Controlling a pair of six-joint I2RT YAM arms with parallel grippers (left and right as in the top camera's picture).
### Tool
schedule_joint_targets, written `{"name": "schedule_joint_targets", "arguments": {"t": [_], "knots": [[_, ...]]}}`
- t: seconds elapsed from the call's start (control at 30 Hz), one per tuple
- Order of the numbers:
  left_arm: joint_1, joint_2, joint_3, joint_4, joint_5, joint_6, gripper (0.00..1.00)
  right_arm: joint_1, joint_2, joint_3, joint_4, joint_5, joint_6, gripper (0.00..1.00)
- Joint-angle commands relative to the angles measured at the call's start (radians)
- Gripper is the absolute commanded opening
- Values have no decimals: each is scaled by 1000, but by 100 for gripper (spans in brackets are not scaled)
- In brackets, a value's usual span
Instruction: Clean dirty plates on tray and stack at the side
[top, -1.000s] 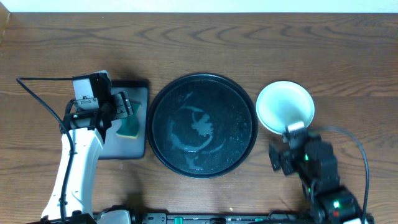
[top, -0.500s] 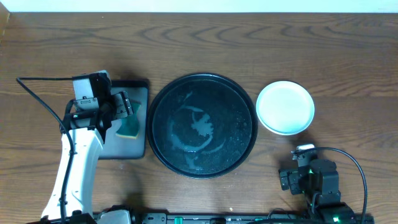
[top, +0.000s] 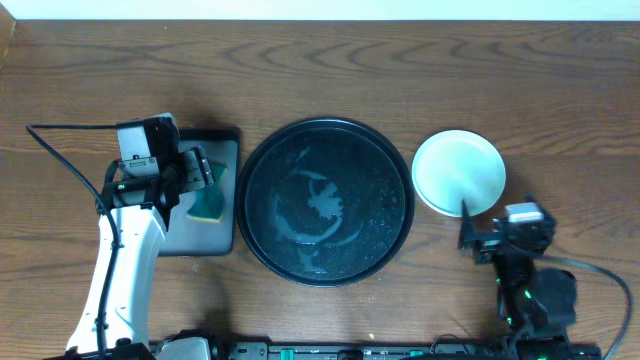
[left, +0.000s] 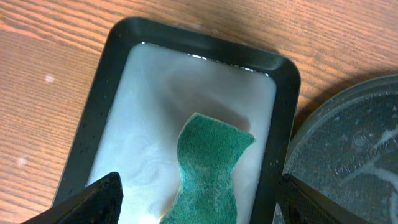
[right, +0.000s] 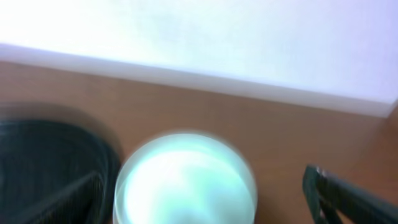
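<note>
The left gripper hangs over a small rectangular black tray, jaws spread wide and holding nothing. Straight beneath it, between the two fingers in the wrist view, lies a green sponge with a waisted outline, resting in the shallow milky water on that tray's grey floor, near the right-hand edge. The fingers stand clear of the sponge on either side.

Just to the right of this gripper sits the tray – large, round and glossy black with a raised rim. Its rim comes close to the rectangular tray's right wall. Whitish wet streaks curl across the middle of its floor, and fine speckles of water scatter towards the right.

Further right, on the bare wooden table and just beyond the round tray's rim, lie the plates. From above they appear as one pale mint-white disc with a raised edge, clean on top. How many are stacked there is hard to say from this angle.

The right gripper is directly behind the plates on the robot's side, pointing at them, jaws fully apart and empty. One dark finger reaches to the stack's near edge. Its wrist view is blurred, but the plate sits squarely ahead between the fingers.
</note>
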Motion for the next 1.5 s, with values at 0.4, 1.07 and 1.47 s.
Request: {"name": "schedule_joint_targets", "arguments": {"t": [0.4, 1.07, 1.47], "knots": [[-1, -1, 16, -2, -9, -6, 80, -121, -135, -45, 468, -130, 13, 99], [-1, -1, 16, -2, -9, -6, 80, -124, -210, -153, -44, -153, 23, 99], [-1, -1, 16, -2, -9, -6, 80, -111, -210, -153, -39, -136, 21, 99]]}}
